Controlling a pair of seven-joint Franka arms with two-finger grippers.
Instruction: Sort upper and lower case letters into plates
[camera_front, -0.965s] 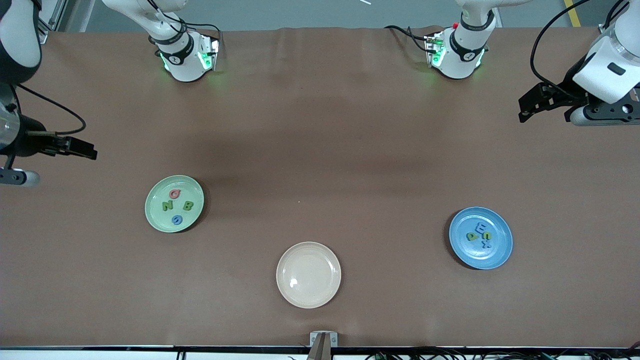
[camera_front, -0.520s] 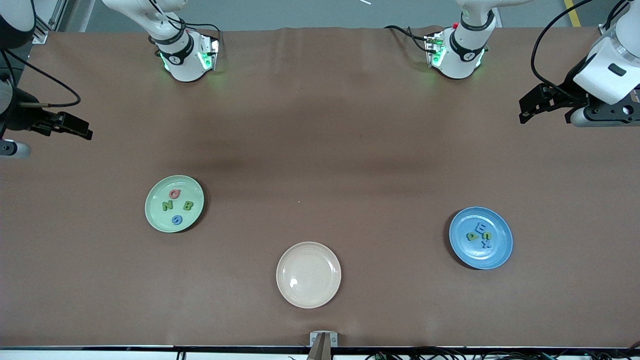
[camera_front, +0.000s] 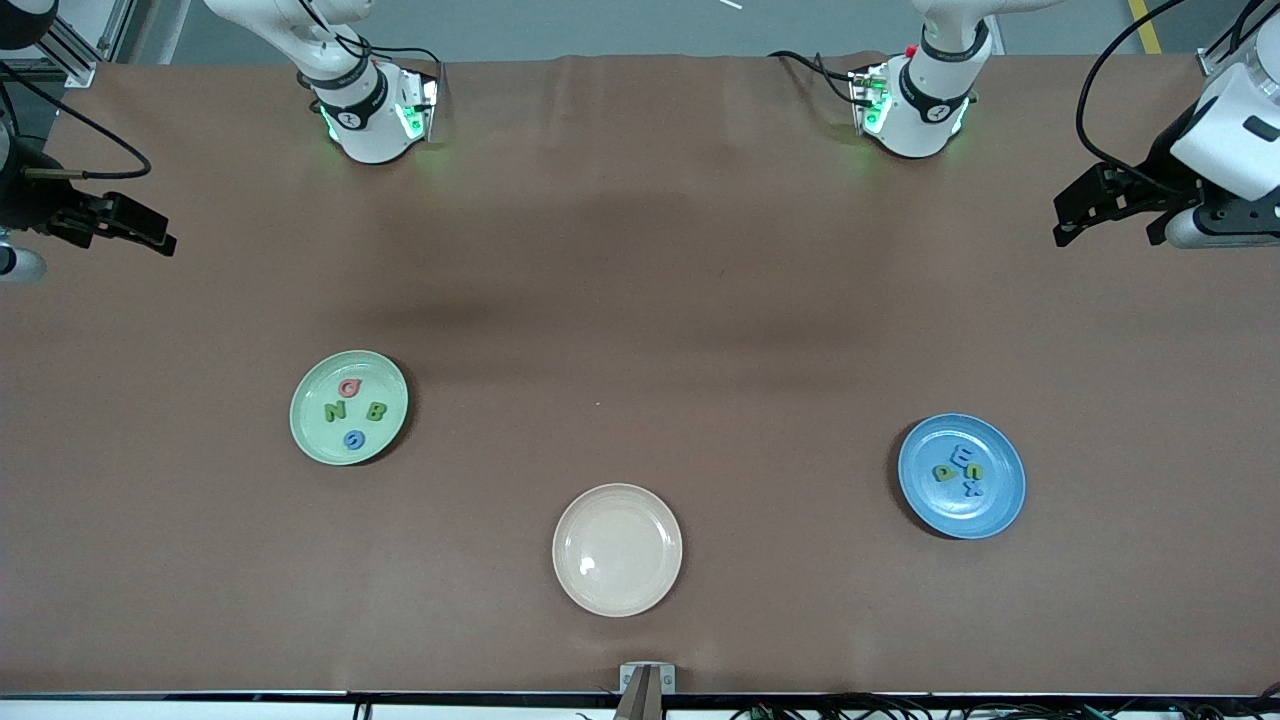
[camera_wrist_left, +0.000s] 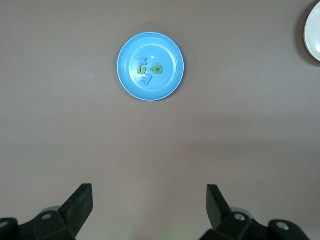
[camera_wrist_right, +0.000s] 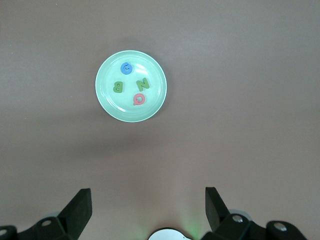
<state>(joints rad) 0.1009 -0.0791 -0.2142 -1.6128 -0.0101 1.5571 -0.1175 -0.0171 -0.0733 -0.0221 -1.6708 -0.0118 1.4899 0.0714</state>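
Spanning everything, brown tabletop (camera_front: 640, 300)

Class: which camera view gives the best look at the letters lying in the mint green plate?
The right wrist view: the mint green plate sits unobstructed, its four letters large and separate. The front view shows the same plate smaller, its letters still legible. The left wrist view does not show it.

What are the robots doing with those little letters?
Nothing is being handled right now. Four letters lie in the mint green plate and four in the blue plate. The cream plate, nearest the front camera, holds none. The right claw hangs open over the table's edge at the right arm's end, the left claw open at the left arm's end. Both hold nothing, so the sorting looks finished.
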